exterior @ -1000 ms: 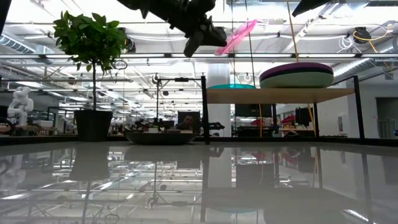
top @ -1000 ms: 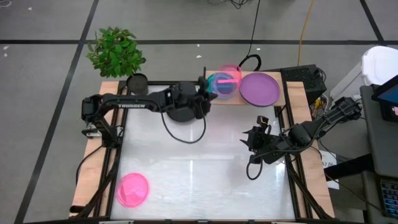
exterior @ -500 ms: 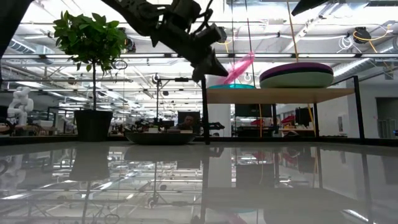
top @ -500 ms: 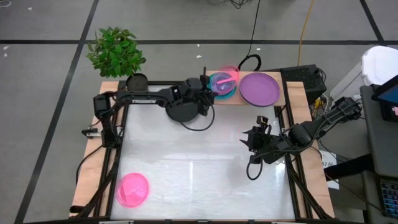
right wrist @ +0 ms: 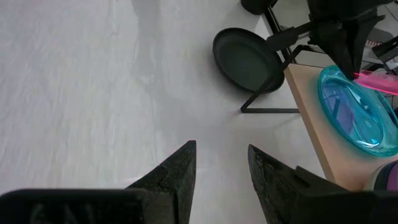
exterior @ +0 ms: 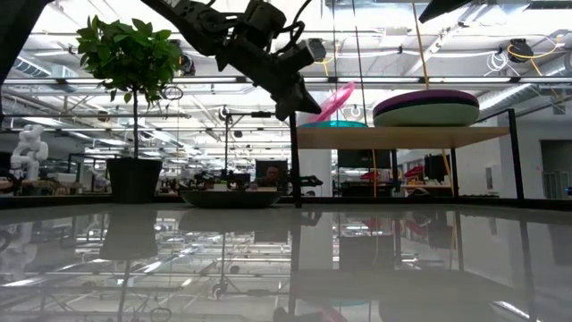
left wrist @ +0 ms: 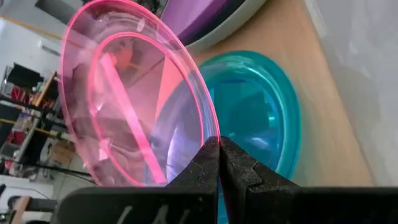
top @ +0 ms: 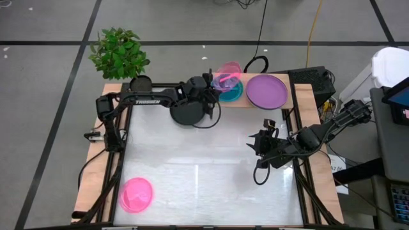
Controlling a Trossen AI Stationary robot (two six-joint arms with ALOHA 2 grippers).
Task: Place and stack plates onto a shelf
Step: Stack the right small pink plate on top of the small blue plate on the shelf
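Pink plate [top: 228, 71], translucent, is pinched by its rim in the left gripper [top: 214, 82] and held tilted above the shelf [top: 255, 102], right over the cyan plate [top: 232, 92] that lies flat on the shelf's left half. In left wrist view the fingers [left wrist: 208, 163] are closed tight w/ the pink rim [left wrist: 134, 93] between them, cyan plate [left wrist: 261, 115] on the wood beyond. Low view: pink plate [exterior: 332, 100] slants up off the gripper [exterior: 295, 103], just above the cyan one [exterior: 332, 123]. Purple plate [top: 266, 91] tops a stack on the shelf's right half; low view shows a sage green plate [exterior: 427, 115] under the purple [exterior: 425, 97]. Black plate [top: 187, 113] lies on the table [top: 204, 172] by the shelf's near-left leg, partly under the left arm. 2nd pink plate [top: 136, 194] sits at the table's near-left corner, well apart. Right gripper [top: 259, 142] waits over the table's right side, fingers [right wrist: 177, 171] parted, holding nothing. Potted plant [top: 119, 53] stands off the far-left corner.
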